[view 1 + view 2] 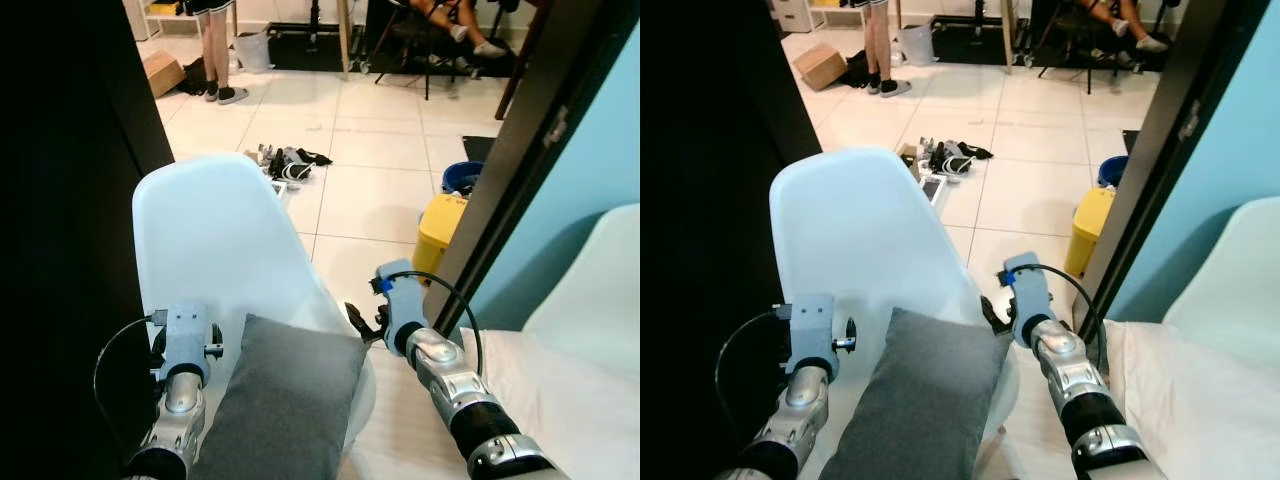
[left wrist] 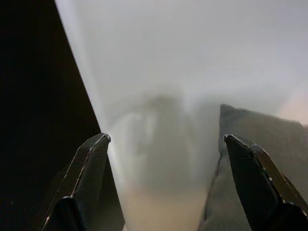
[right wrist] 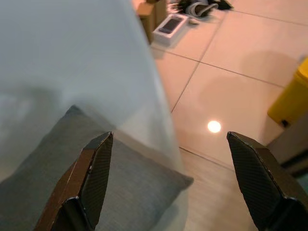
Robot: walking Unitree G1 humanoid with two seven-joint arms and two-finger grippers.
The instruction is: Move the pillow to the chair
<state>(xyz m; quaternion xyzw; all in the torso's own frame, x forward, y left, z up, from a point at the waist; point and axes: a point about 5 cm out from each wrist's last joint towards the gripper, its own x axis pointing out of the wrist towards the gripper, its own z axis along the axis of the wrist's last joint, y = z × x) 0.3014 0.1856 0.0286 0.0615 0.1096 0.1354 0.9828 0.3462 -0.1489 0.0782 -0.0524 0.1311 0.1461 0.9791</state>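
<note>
**One pillow on chair, both grippers spread apart**

One grey pillow [image 1: 285,400] lies on the seat of the white chair [image 1: 215,235], its far edge leaning against the backrest. I see it sitting between my two arms.

Left gripper [image 2: 168,185]: held just left of the pillow, near the chair's left edge. Its fingers [image 2: 89,173] stand wide apart with nothing between them; the right finger is close beside the pillow's corner, though I cannot tell whether it touches.

Right gripper [image 3: 171,180]: held at the pillow's far right corner, by the chair's right edge. Its fingers [image 3: 96,168] are likewise spread and grip nothing; the pillow corner and tiled floor [image 1: 380,190] show between them.

Surroundings, far side: a heap of small items [image 1: 288,163] on the tiles, a yellow bin [image 1: 440,232] and a blue bucket [image 1: 462,178] at right, a cardboard box [image 1: 160,70] at far left, and a person's legs [image 1: 215,50] standing beside it. A second person sits [image 1: 455,22] farther right. White bedding [image 1: 570,390] lies near right.
</note>
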